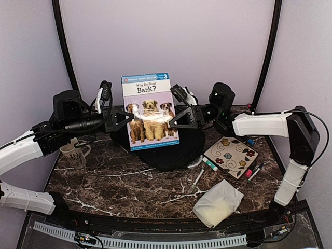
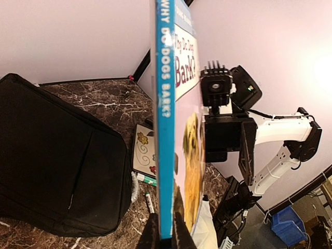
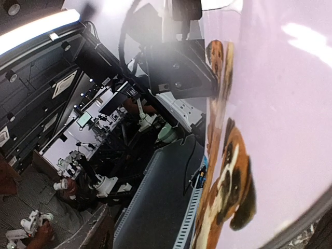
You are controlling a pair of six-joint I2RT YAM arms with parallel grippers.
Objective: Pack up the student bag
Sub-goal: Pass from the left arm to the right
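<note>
Left wrist shows left claw [image 2: 166, 232] pinching book [image 2: 165, 129].

The book [image 1: 149, 111] hides much of the student bag [image 1: 184, 149] behind it.

Book [image 1: 150, 111] cover "Why Do Dogs Bark?" with a 3 top right, same title on spine [image 2: 165, 129]

The large black fabric student bag [image 1: 179, 154] is lying flat on the dark marble table [image 1: 129, 184], around its middle.
</note>
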